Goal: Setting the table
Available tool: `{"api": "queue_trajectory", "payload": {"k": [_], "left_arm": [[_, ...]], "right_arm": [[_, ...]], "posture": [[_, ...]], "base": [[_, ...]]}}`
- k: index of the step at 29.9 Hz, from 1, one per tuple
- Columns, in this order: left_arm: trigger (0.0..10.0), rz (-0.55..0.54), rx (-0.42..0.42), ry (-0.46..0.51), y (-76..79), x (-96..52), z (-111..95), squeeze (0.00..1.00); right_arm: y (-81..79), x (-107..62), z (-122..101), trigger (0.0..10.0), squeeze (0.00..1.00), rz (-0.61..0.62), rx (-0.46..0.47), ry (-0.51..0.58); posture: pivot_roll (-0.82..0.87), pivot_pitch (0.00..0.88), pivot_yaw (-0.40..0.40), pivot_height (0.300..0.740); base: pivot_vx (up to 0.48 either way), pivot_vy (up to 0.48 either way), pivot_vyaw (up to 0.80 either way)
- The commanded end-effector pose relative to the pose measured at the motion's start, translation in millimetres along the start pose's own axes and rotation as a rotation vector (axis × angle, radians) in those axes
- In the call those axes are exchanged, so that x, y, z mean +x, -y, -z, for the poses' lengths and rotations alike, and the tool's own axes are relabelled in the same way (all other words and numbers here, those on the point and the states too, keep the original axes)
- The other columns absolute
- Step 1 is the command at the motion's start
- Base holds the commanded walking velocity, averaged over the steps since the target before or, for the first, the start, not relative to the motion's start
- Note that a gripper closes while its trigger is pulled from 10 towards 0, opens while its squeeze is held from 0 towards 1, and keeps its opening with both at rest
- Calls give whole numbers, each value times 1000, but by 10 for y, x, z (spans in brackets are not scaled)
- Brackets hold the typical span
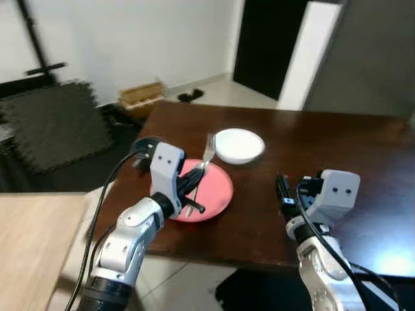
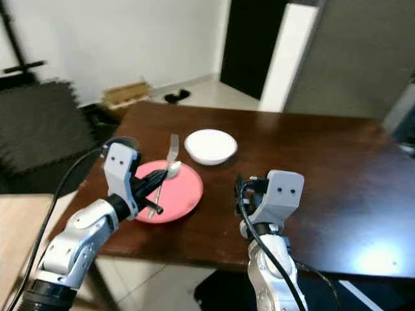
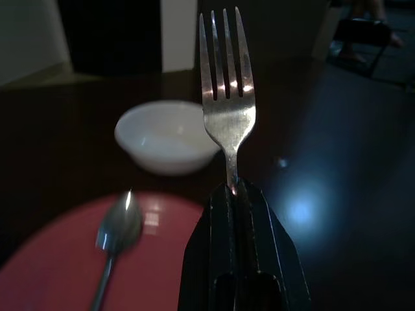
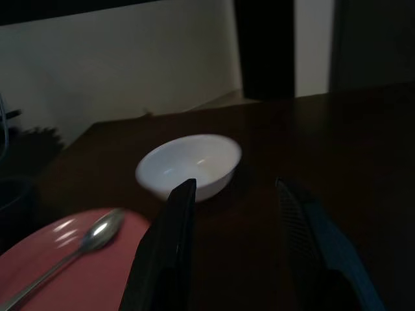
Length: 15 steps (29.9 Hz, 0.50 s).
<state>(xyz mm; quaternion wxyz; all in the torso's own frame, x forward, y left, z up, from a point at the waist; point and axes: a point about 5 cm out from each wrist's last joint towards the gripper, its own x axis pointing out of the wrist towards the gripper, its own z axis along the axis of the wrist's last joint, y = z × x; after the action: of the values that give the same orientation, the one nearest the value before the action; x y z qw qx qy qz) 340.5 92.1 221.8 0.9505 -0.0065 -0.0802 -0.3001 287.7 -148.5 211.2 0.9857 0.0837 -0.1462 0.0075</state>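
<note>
A silver fork (image 1: 208, 150) stands tines-up over the pink plate (image 1: 220, 194), with my left gripper (image 1: 200, 171) shut on its handle; the left wrist view shows the fork (image 3: 227, 97) rising from the closed fingers (image 3: 214, 246). On the plate lies a spoon (image 2: 170, 171), also seen as the spoon (image 3: 117, 227). Just beyond the plate sits a white bowl (image 1: 238, 144). To the right of the plate, my right gripper (image 1: 283, 188) hovers low over the dark wooden table (image 1: 343, 149). It is open and holds nothing, and its wrist camera faces the bowl (image 4: 188, 165).
The table's near edge runs just in front of both arms. On the floor to the left lie dark foam mats (image 1: 52, 123) and a wooden crate (image 1: 141, 96). A light wooden surface (image 1: 26, 240) is at the lower left. A dark doorway (image 1: 266, 45) is behind the table.
</note>
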Motion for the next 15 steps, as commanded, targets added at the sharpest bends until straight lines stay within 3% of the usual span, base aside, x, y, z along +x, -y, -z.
{"api": "queue_trajectory", "payload": {"k": [1,4,15], "left_arm": [[10000,-1,-4,-8,-21,-21,30,0],[10000,-8,-12,-10,-23,-23,40,0],[10000,-53,-36,4,-73,-50,28,0]], "right_arm": [[-22,-13,4,10000,0,-4,1,0],[-24,-14,-2,10000,0,-7,-6,4],[-35,-13,-5,10000,0,-20,-12,9]], "posture": [[-45,59,29,740],[-45,60,27,740],[-43,61,27,740]], "base": [[394,0,-800],[266,0,-267],[0,0,0]]}}
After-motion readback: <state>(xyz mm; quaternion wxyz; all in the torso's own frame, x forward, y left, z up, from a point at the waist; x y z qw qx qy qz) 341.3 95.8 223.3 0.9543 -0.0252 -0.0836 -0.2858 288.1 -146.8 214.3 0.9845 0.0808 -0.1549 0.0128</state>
